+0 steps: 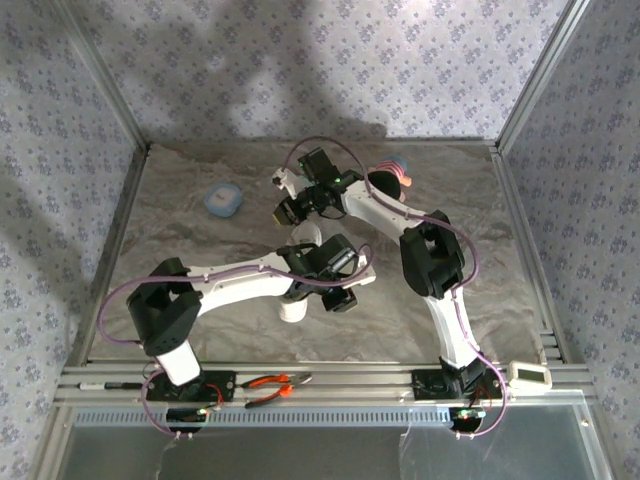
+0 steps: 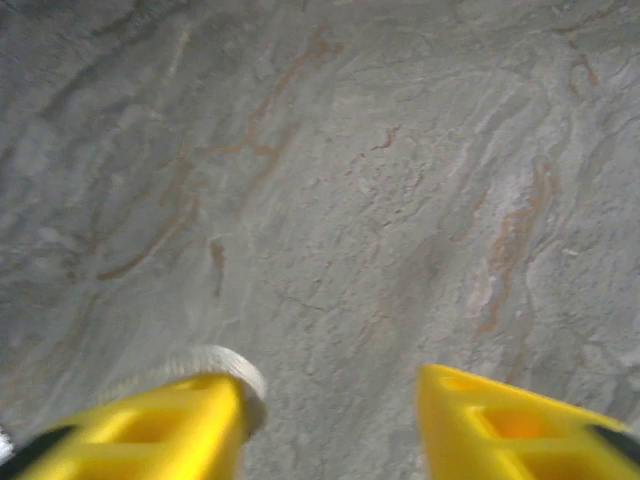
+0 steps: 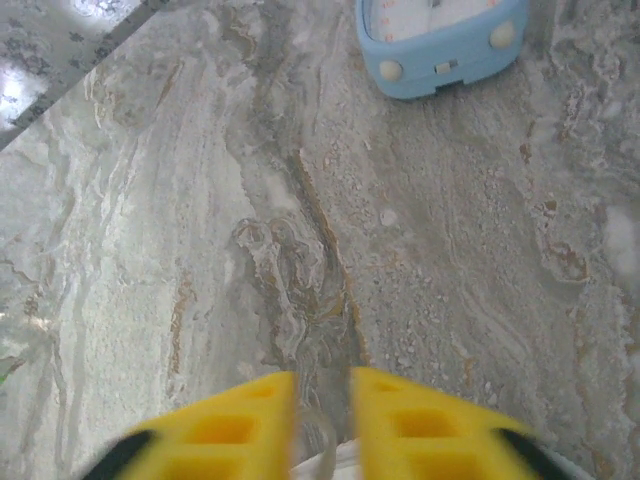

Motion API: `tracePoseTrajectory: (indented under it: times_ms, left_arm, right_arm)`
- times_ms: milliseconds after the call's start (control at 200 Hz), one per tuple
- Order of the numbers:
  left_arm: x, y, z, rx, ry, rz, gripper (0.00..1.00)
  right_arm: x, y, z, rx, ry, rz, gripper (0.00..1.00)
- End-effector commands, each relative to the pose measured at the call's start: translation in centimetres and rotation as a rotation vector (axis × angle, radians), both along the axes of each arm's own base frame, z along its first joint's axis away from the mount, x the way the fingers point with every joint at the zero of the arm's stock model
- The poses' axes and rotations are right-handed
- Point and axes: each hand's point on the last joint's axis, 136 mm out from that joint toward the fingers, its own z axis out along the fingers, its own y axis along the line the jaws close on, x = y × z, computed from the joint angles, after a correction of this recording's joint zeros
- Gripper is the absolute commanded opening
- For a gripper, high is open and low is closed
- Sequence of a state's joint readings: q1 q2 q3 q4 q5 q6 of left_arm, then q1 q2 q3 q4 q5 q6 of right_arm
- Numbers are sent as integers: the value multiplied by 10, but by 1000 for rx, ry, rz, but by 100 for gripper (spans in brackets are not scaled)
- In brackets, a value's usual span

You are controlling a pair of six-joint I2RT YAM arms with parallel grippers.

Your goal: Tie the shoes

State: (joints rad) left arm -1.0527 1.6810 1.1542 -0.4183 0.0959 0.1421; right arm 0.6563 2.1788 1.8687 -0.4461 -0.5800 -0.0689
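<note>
Step in hand, as judged: working the laces of the shoe, which sits mid-tabletop, mostly hidden under both wrists. Left gripper is released, jaws wide with nothing between; a pale shoe edge sits at its 7 o'clock, just beside one finger. Right gripper is narrowly parted; a thin lace loops in the gap at 6 o'clock, apparently unpinched. To do this well: take one lace end per gripper, pull evenly, and avoid dragging the shoe.
</note>
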Motion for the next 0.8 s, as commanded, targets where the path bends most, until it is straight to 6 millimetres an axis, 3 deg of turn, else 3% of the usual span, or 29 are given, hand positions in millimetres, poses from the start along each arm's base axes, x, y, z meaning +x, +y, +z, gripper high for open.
tracePoseTrajectory:
  times_ms: [0,155,365,505,560,659,684,794]
  left_arm:
    - [16,7,36,-68,-108,42,100]
    - [35,29,72,-125,-226,126,100]
    - [59,71,123,-232,-369,305,100]
    - [83,127,148,-244,-497,659,100]
    - [87,146,148,-246,-480,739,100]
    - [98,189,143,-287,-394,949,100]
    - [100,197,140,-313,-345,976,100]
    - [106,222,121,-419,-162,1059,99]
  right_arm:
    - [-3,-4,31,34,-24,12,41]
    - [3,-24,65,74,-51,-49,55]
    - [4,-57,98,85,-95,-130,57]
    - [-1,-94,88,88,-87,-246,58]
    - [-9,-111,78,80,-72,-294,58]
    - [-41,-129,55,70,-69,-312,58]
    - [-53,-135,38,47,-56,-316,58]
    - [-94,-147,-2,9,-26,-340,59]
